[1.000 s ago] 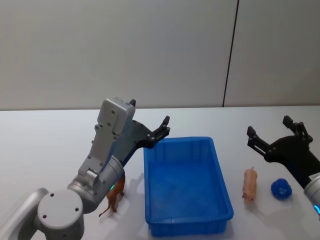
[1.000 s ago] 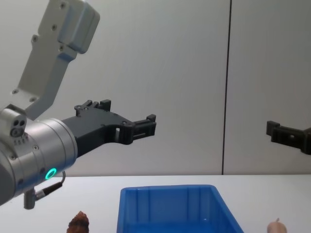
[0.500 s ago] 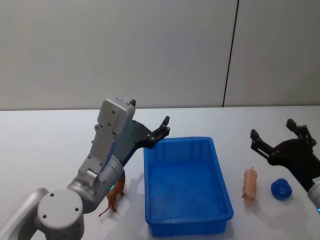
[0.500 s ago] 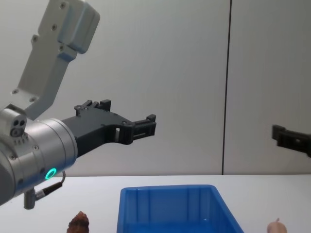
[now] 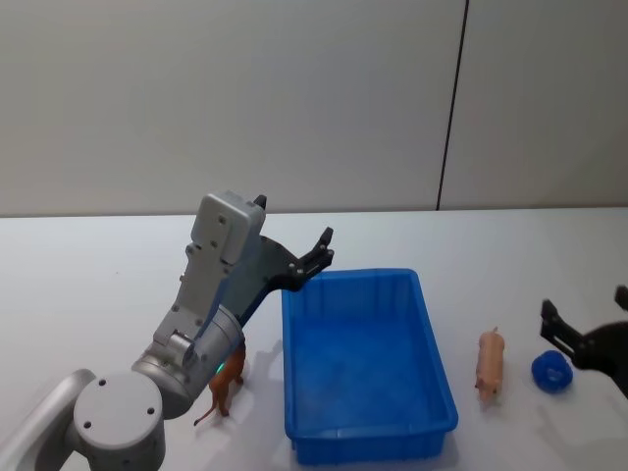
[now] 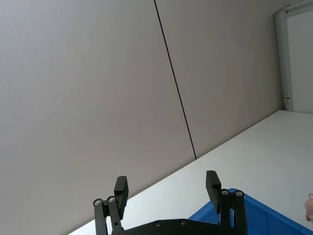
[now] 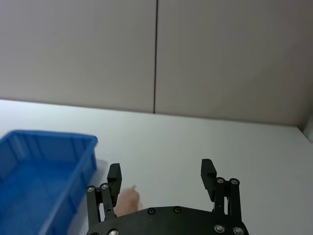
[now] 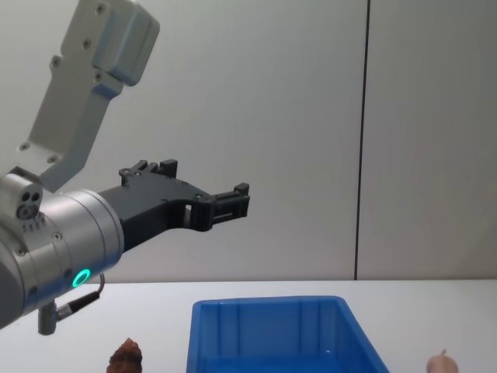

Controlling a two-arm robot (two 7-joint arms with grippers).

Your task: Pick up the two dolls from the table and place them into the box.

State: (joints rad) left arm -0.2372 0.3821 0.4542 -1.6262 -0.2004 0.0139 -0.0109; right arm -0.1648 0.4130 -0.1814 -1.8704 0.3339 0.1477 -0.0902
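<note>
Smooth, faintly glossy blue plastic forms the box; the worktop is matt white; the left claw and right claw look matt black, the left arm shell satin grey.

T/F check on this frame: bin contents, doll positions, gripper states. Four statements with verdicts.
1. The box is empty. True.
2. Both dolls lie on the box's left side. False: the brown doll is on its left and the pink doll is on its right.
3. The right gripper is shut on the pink doll. False: it is open, and the doll lies on the table.
4. The left gripper is open. True.
</note>
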